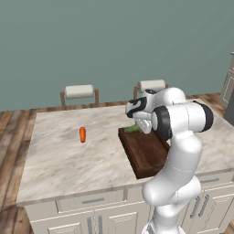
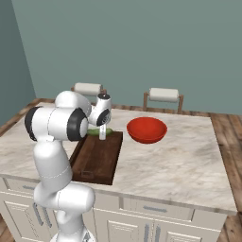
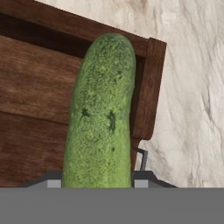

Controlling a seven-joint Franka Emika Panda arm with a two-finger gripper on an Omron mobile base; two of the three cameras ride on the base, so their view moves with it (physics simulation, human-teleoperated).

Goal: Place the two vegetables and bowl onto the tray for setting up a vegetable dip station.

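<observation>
Cucumber [image 3: 103,113] clamped between the gripper's [image 2: 102,134] narrowed jaws, running lengthwise up the hand view, crossing the tray's [image 2: 97,160] raised rim near a corner. Held low over the far end of the tray, close to the wood; cannot tell whether touching the floor of it yet. Probably brought down this low so the round, roll-prone vegetable drops a short way and settles inside the rim rather than rolling off onto the marble counter [image 1: 59,160]. Judged as the release step for the first vegetable. Carrot [image 1: 82,134] lying alone on the counter, well apart from the tray on its left side, not yet moved. Red-orange bowl [image 2: 146,129] standing upright on the counter just beside the tray's far right corner, also awaiting transfer. Risk worth noting: cucumber's tip overhanging the rim, so release here could leave it propped on the edge.
</observation>
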